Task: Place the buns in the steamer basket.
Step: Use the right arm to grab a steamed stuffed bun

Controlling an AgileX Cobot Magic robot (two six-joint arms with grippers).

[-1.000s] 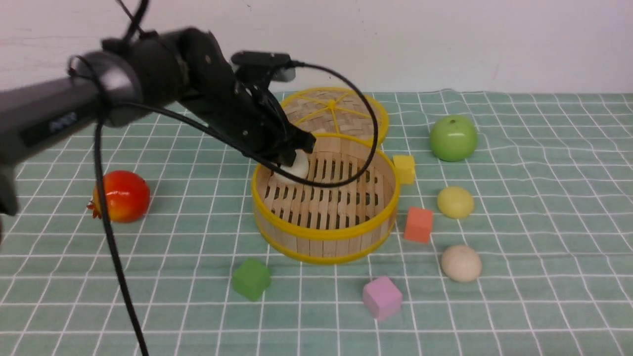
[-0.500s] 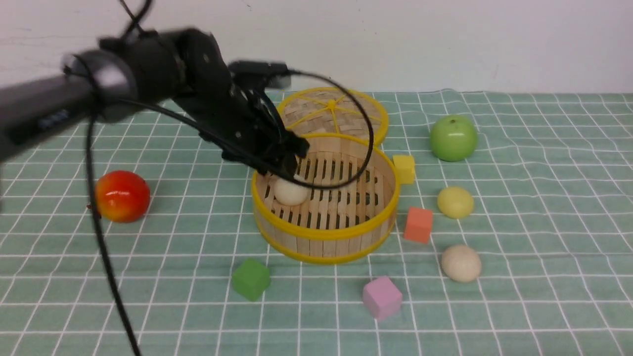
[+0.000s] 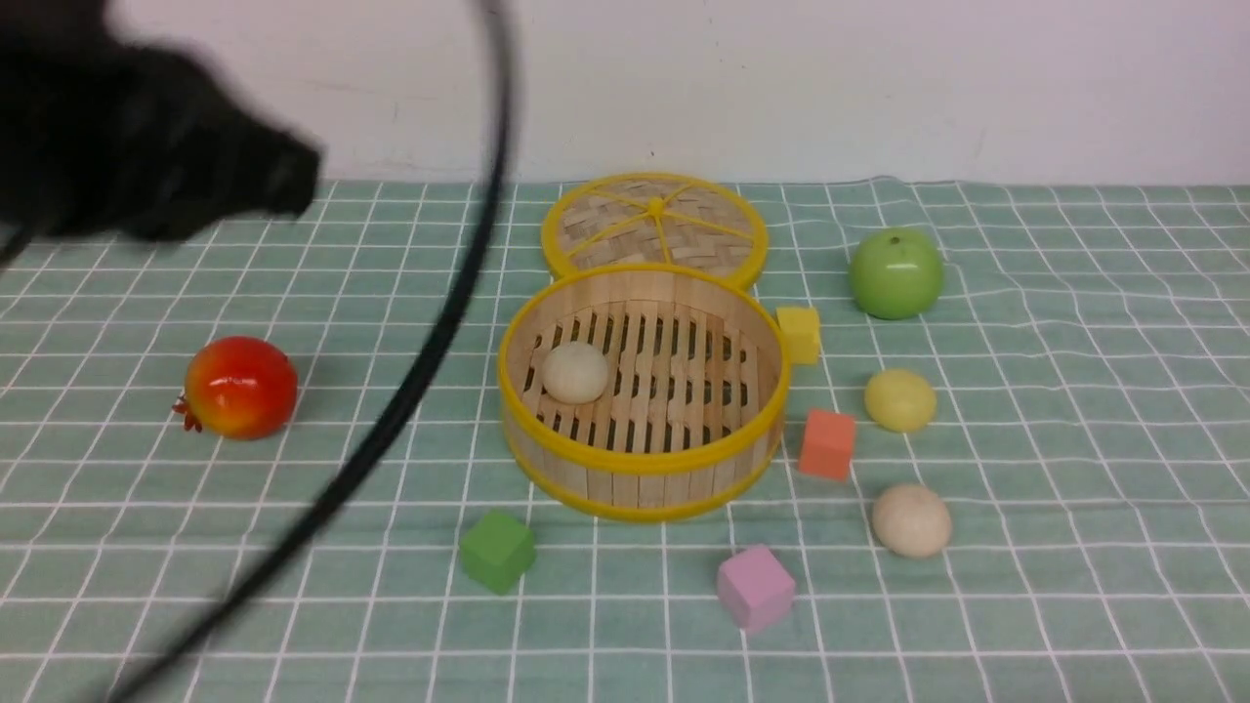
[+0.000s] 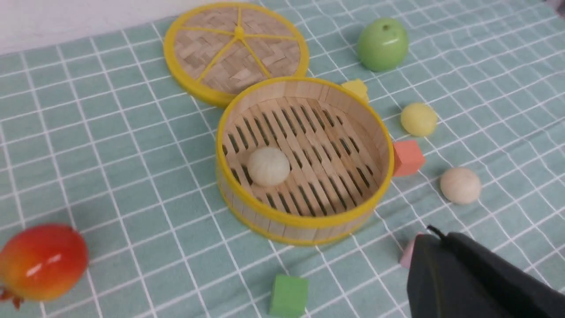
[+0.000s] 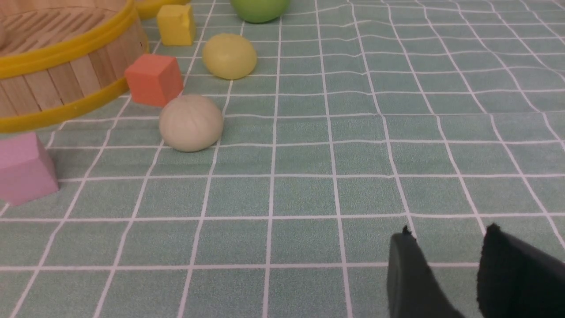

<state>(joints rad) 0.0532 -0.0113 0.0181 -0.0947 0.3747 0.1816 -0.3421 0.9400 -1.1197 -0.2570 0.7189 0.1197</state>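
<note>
Cream bun (image 3: 575,372) lies inside steamer basket (image 3: 640,467) at 9 o'clock; yellow bun (image 3: 899,400) and second cream bun (image 3: 910,520) rest outside at 3 o'clock. Left pincer (image 4: 430,251) together; right pincer (image 5: 448,238) apart.

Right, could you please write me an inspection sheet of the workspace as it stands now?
Surface: green checked cloth, wrinkled at the far right.
Job's things: basket upright and open; white bun on its floor; yellow bun and second white bun on the cloth to its right.
Clutter: lid flat behind the basket; apple; pomegranate; yellow cube, orange cube, green cube, pink cube.
Pincers: left pincer shut, empty, clear of the basket; right pincer open, empty, low over the cloth.
Cables: black cable, blurred, arcs left of the basket.
Surroundings: pale wall; nothing else seen.
</note>
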